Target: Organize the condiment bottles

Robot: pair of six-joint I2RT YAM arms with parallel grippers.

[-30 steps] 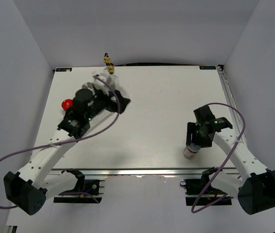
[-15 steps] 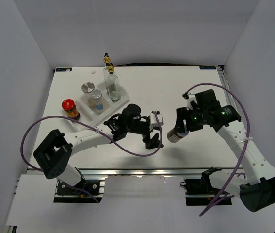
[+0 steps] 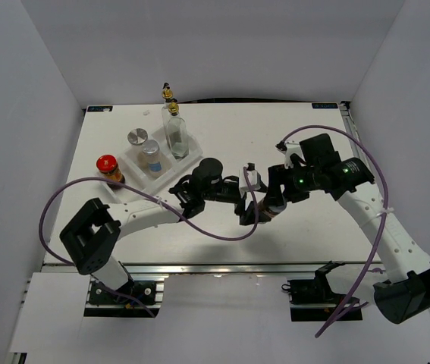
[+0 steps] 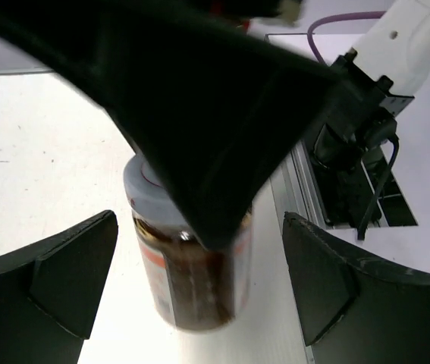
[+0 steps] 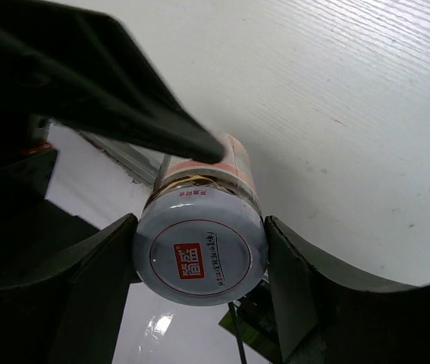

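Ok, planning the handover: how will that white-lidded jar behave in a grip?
The jar looks rigid and smooth, so probably slippery. Its dark filling suggests some weight. Round sides mean it would likely roll if dropped sideways.

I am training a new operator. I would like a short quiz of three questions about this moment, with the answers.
1. True or false: the right gripper is shut on the white-lidded jar.
2. The brown jar left of the white rack has a lid that is: A red, B white, C silver.
3. Fill in: the left gripper has its jaws ____ on either side of the white-lidded jar, without touching it.
Key: 1 true; 2 A; 3 open.
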